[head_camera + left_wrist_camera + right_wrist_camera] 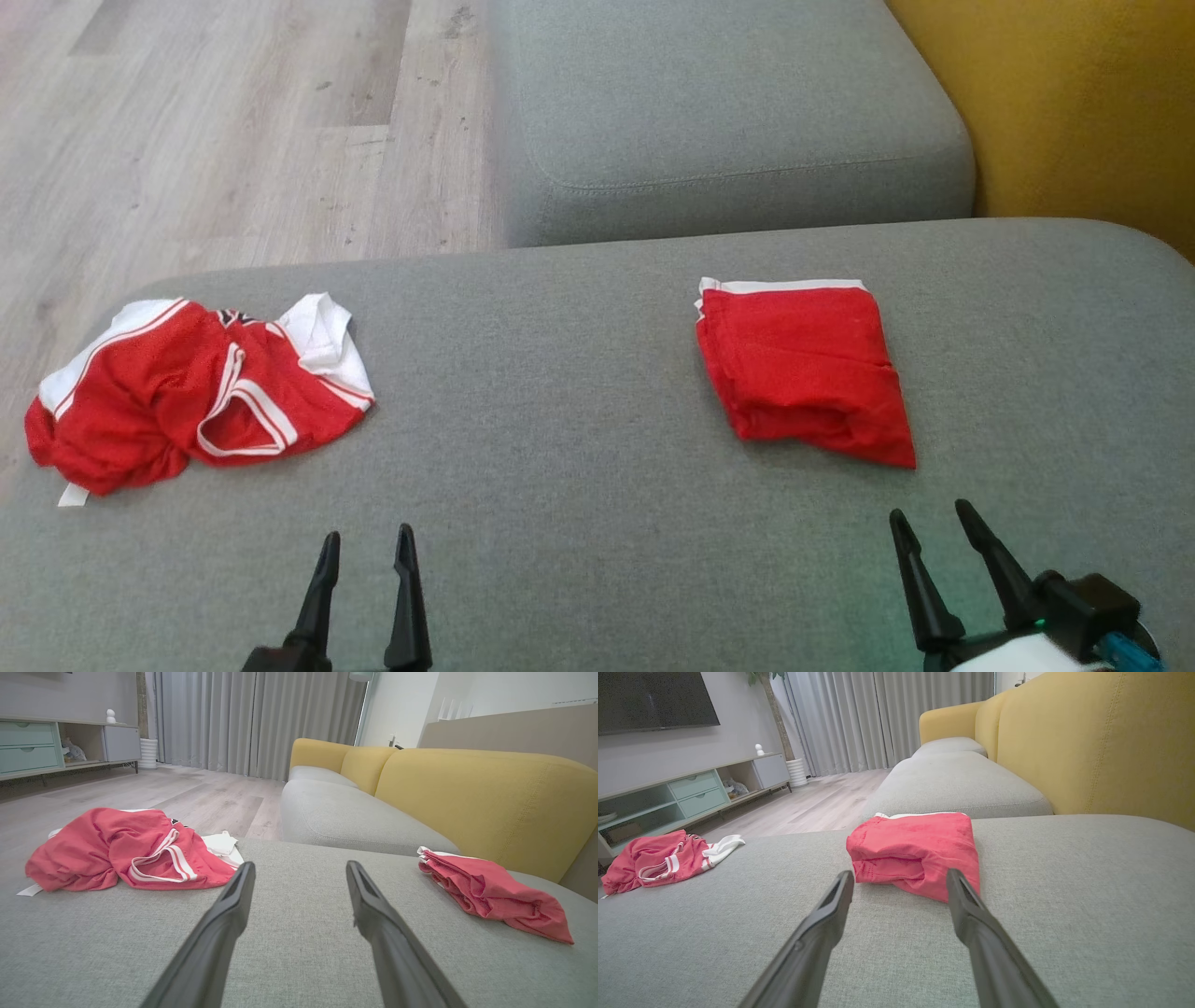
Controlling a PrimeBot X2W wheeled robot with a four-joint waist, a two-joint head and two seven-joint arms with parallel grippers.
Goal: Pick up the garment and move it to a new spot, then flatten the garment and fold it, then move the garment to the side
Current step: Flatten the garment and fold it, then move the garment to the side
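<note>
A crumpled red garment (191, 392) with white trim lies at the left end of the grey sofa cushion (579, 448); it also appears in the left wrist view (126, 851) and far left in the right wrist view (658, 858). A folded red garment (803, 369) lies at the right, in front of my right gripper (920, 851) and at the right in the left wrist view (490, 891). My left gripper (366, 539) hovers open and empty near the front edge, right of the crumpled garment. My right gripper (929, 518) is open and empty just short of the folded one.
A second grey seat cushion (728, 121) lies beyond, with the yellow sofa back (1083, 103) at the right. Wooden floor (205, 131) lies past the cushion's left and far edge. A TV cabinet (686, 798) and curtains (252, 718) stand across the room.
</note>
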